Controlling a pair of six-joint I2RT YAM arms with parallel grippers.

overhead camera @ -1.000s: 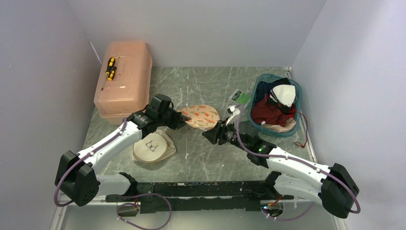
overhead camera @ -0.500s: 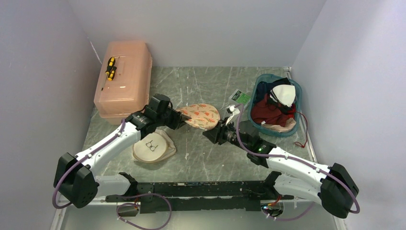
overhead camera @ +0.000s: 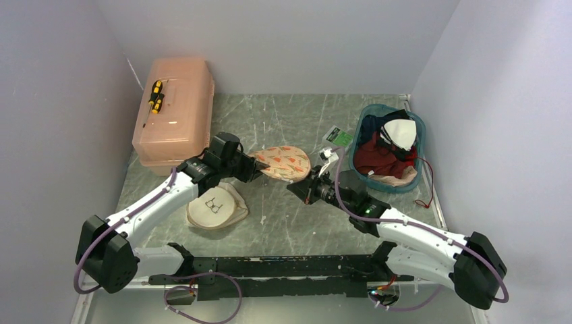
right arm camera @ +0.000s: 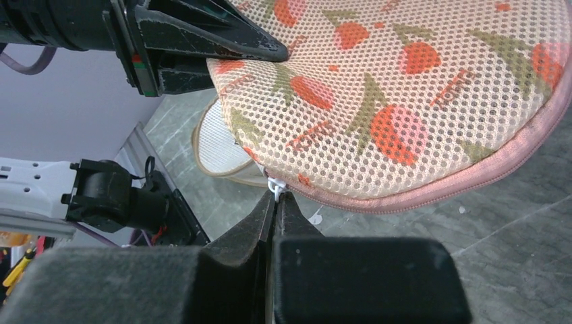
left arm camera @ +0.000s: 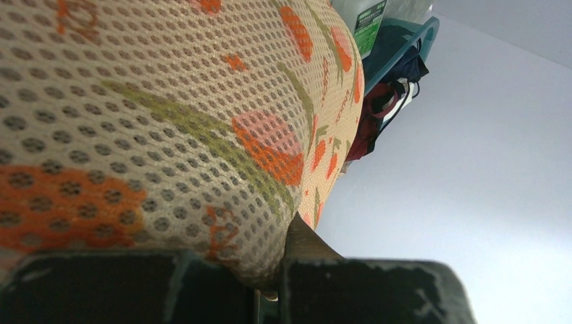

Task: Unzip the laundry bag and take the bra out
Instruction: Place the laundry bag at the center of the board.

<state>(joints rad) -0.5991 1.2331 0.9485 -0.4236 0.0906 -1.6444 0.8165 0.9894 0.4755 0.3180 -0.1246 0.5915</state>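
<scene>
The white mesh laundry bag, with its cream rim and black bra icon, lies flat on the table near my left arm. It also shows in the right wrist view. Neither gripper touches it. Both grippers hold a beige mesh pouch with orange prints and a pink zipper above the table. My left gripper is shut on the pouch's left edge. My right gripper is shut on the pouch's white zipper pull at its near edge. The dark maroon bra is hidden.
A pink plastic box with a yellow screwdriver on top stands at the back left. A teal basket of red, dark and white clothes sits at the right. A green tag lies beside it.
My right gripper has shifted slightly up and to the right and closed on the zipper pull. The left arm holds still.
</scene>
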